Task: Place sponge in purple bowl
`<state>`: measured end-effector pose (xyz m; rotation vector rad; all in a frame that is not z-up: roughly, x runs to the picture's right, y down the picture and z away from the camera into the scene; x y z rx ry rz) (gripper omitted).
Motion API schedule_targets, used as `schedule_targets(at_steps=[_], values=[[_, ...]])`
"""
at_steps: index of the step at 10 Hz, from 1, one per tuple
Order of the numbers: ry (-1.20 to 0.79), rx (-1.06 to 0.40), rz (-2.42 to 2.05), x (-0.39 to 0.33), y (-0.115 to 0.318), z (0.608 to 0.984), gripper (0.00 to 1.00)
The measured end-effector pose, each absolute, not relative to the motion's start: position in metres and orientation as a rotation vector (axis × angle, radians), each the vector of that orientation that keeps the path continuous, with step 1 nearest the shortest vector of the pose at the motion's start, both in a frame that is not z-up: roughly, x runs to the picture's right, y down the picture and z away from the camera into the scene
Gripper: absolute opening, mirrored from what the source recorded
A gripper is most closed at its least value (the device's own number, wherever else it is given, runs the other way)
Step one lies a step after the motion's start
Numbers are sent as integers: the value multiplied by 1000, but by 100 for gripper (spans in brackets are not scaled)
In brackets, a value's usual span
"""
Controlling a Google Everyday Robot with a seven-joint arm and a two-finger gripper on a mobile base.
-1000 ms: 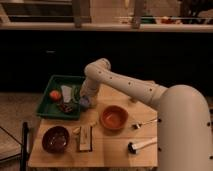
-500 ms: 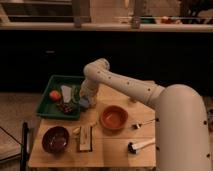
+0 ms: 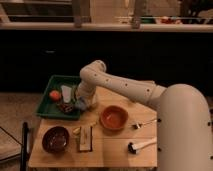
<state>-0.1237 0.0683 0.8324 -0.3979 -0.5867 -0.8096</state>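
Observation:
The purple bowl (image 3: pixel 55 138) sits empty at the table's front left. My gripper (image 3: pixel 81 104) hangs low at the right edge of the green tray (image 3: pixel 50 107), with the white arm reaching down to it from the right. A small pale-blue block, the sponge (image 3: pixel 92 102), shows at the gripper's lower left end. I cannot tell whether the gripper touches or holds it. The gripper is well behind and to the right of the purple bowl.
An orange bowl (image 3: pixel 114 117) stands mid-table. The tray holds a white cup (image 3: pixel 66 92), an orange-red round thing (image 3: pixel 54 94) and a dark item. A brownish flat piece (image 3: pixel 86 138), a fork (image 3: pixel 145 122) and a white-handled tool (image 3: pixel 142 145) lie on the front of the wooden table (image 3: pixel 115 155).
Hardly anything differs. The gripper stays at the tray's right edge, perhaps a little lower.

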Motion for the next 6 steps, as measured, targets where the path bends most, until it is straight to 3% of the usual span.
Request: schedule_targets(at_steps=[6], values=[[-648,-370,-876,-145,73,813,0]])
